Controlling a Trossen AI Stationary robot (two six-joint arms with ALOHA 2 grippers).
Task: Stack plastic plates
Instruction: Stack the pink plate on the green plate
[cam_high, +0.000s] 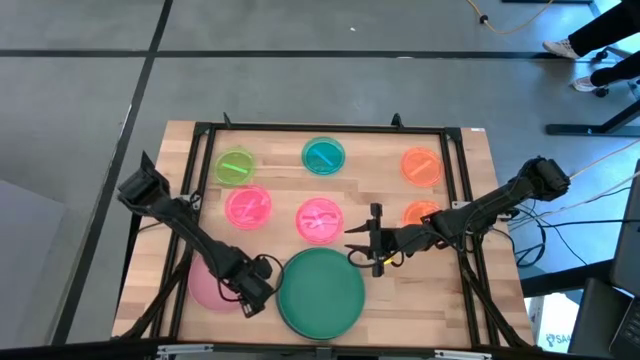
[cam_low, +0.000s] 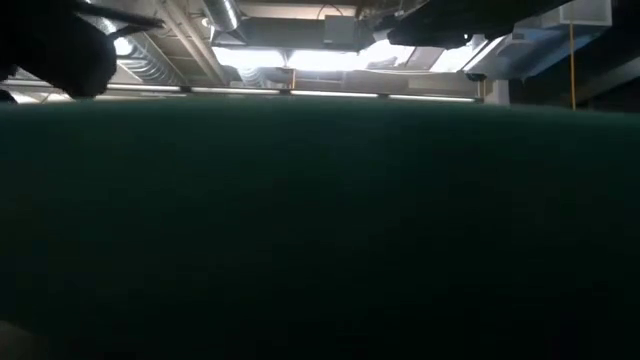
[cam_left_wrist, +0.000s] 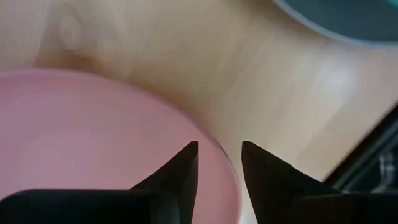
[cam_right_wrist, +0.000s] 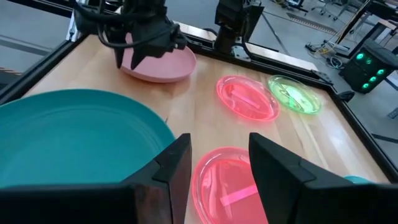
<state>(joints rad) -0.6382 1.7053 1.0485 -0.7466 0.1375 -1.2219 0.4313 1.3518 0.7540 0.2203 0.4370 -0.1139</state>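
Our left gripper (cam_high: 252, 293) sits low at the near left of the wooden bench (cam_high: 440, 300), its two dark fingers (cam_left_wrist: 180, 171) a little apart at the rim of the large pale pink opaque plastic plate (cam_high: 207, 283); they seem to straddle the edge, but we cannot tell whether they touch it. Our right gripper (cam_high: 368, 251) hovers near the bench's middle, fingers apart and empty, just beside the far edge of the large dark green opaque plastic plate (cam_high: 320, 290), which lies at the near centre, close to the pink one.

Six small translucent plastic plates lie singly across the far half of the bench, none resting on another. A lime green one (cam_high: 235, 166) is far left, a teal one (cam_high: 323, 155) far centre, an orange one (cam_high: 421, 165) far right. Closer in are two hot pink ones (cam_high: 248, 207) and (cam_high: 320, 220), and a second orange one (cam_high: 421, 214) partly hidden under the right arm.

We see no stack of small plates yet. Whether anything lies beneath the green plate we cannot tell. We judge the task to be at an early stage: the pink plate looks about to be gripped, and nearly all the stacking remains. The table-level camera is blocked by a dark green surface.
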